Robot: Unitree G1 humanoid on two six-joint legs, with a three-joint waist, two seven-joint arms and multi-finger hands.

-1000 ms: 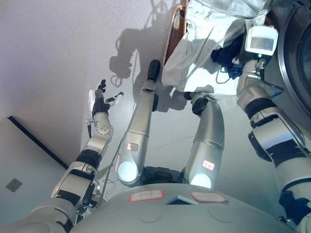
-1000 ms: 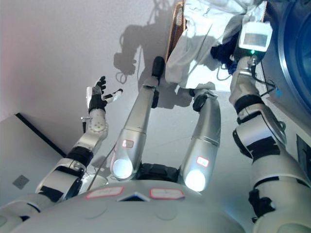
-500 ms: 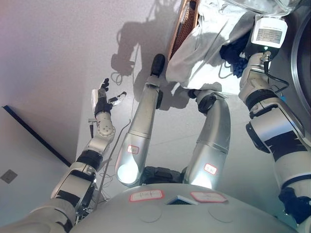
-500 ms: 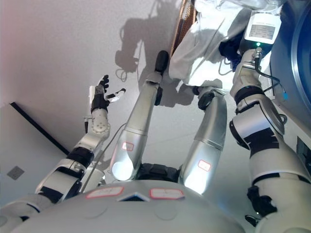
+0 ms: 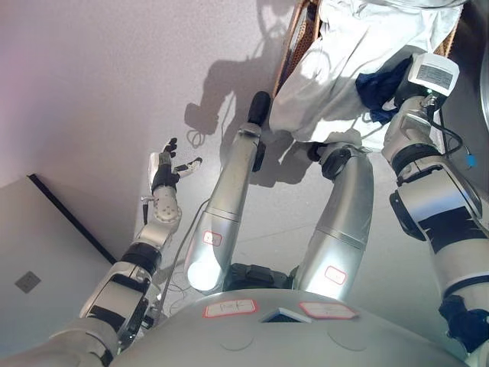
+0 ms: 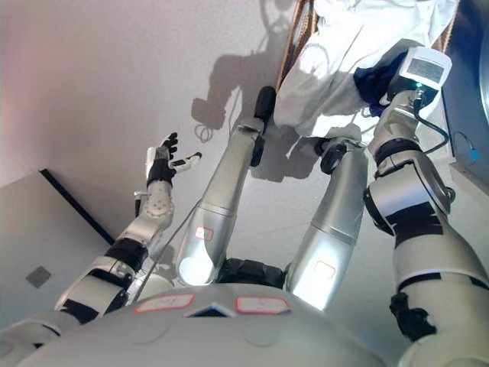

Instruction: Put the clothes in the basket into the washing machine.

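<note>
A large white garment (image 5: pixel 344 69) hangs out over the rim of a brown wicker basket (image 5: pixel 293 40) at the top of the view. A dark blue cloth (image 5: pixel 380 86) lies against the white garment on its right. My right forearm (image 5: pixel 416 149) reaches up to the blue cloth, and the hand itself is hidden in the clothes. My left hand (image 5: pixel 166 164) is held out over the floor at the left, away from the basket, with its fingers spread and empty. The washing machine (image 5: pixel 480 84) shows as a dark grey front at the right edge.
The basket stands on a pale grey floor (image 5: pixel 99 84). A dark straight edge (image 5: pixel 72 225) runs across the lower left and bounds a grey panel (image 5: pixel 30 252).
The whole view has shifted, so the camera has moved. My right hand stays in the clothes at the basket. My left hand stays spread at the left.
</note>
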